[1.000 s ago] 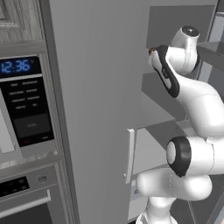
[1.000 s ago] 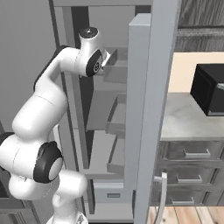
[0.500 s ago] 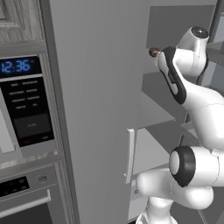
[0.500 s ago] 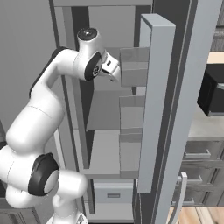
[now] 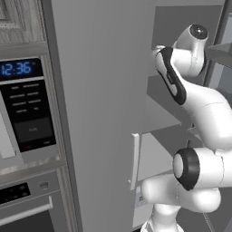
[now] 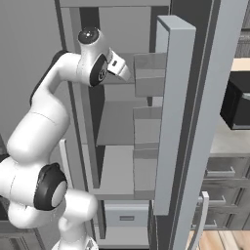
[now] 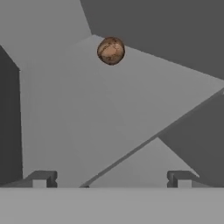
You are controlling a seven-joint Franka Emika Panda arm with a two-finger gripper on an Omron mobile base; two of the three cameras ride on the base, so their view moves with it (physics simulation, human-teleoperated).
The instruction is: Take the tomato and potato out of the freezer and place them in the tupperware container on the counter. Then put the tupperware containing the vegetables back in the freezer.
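A simulated kitchen: the tall grey freezer [image 6: 176,122] stands with its door swung wide, grey racks stacked on the door's inner face and plain grey shelves inside. To its left in the left base view sits a microwave [image 5: 27,108] with a blue clock, an oven front below it. In the right base view the marbled tabletop [image 6: 229,141] lies past the door, over grey drawers with bar handles, with a black toaster oven [image 6: 237,100] on it. The arm reaches up into the upper part of the freezer. The tool [image 7: 111,179] is spread wide, its jaws far apart and nothing between them. The potato [image 7: 111,50] rests on a grey inner shelf [image 7: 87,109] near the back corner, well apart from the fingertips; it is a brown, nearly round lump, so no long axis or pointing direction can be told.
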